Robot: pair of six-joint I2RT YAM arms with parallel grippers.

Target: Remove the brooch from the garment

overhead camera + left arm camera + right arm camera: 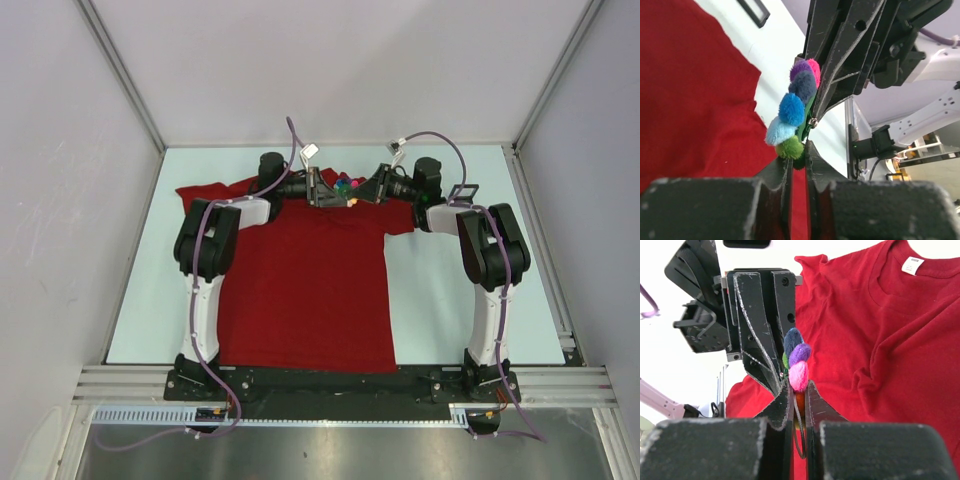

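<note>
Much of the brooch [791, 109] hides between the jaws; whether it touches the garment [900, 340] is unclear. Nearly closed, left jaws and right jaws pinch it.

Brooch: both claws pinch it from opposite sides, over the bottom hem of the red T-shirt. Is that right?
Not quite. The left claw and the right claw do pinch the brooch from opposite sides, but at the neck end of the red T-shirt, not over its bottom hem. The top external view shows it.
</note>
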